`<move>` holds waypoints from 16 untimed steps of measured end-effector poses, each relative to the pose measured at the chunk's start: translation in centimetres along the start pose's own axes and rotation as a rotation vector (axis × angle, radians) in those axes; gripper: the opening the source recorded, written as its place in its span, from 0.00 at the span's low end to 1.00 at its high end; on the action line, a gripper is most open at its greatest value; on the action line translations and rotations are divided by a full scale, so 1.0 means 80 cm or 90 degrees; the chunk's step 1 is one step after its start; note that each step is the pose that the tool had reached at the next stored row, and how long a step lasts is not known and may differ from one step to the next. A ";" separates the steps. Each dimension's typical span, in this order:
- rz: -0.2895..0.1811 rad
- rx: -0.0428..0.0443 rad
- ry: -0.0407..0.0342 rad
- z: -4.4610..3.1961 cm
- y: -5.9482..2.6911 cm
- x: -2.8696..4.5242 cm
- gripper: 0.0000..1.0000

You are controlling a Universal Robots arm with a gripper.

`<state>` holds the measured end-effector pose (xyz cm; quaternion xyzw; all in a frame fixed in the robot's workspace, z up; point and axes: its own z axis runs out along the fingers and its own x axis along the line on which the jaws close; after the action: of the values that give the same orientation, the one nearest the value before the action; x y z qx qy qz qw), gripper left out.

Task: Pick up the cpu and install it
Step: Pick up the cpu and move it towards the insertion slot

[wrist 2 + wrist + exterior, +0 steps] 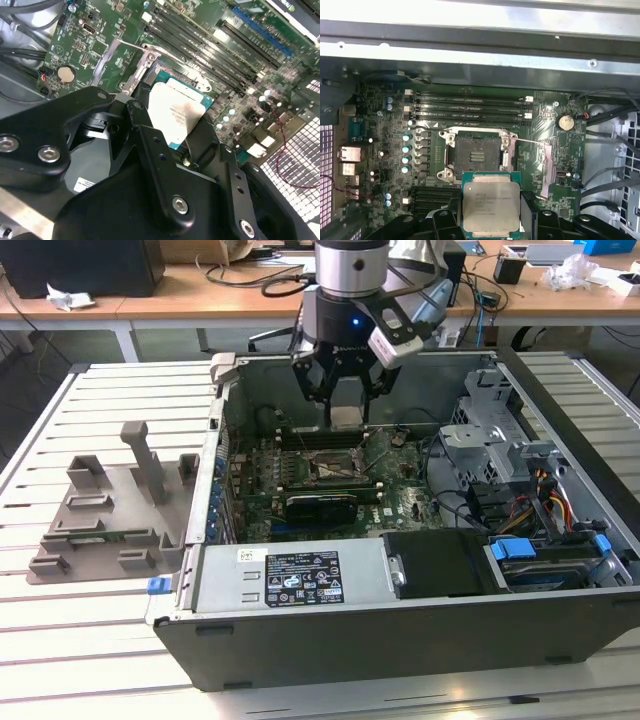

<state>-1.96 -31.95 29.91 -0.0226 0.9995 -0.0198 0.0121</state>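
Observation:
The cpu point(490, 206), a flat square chip with a silver-grey lid and a green rim, is held between my gripper's black fingers point(441, 220). My gripper point(345, 412) is shut on the cpu point(346, 416) and hangs above the motherboard inside the open computer case point(400, 625). In the second wrist view the cpu point(176, 116) sits just above the board. The black-framed socket point(476, 155) lies open and bare, with its metal load plate point(545, 167) swung aside. In the exterior view the socket point(332, 466) is below the gripper.
Memory slots point(470, 106) run beside the socket, and a coin cell point(565, 121) sits close by. Cables point(545, 500) and a drive cage point(490, 415) fill the case on the exterior view's right. A grey fixture tray point(110, 515) lies on the slatted table at the exterior view's left.

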 end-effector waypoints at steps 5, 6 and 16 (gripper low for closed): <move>0.000 0.0009 0.0000 0.0068 0.007 -0.0002 0.55; 0.000 0.0010 0.0001 0.0068 0.007 -0.0002 0.55; 0.000 0.0015 0.0000 0.0069 0.007 -0.0002 0.55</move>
<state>-1.95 -31.39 29.34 -0.0226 0.9995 -0.0209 0.0121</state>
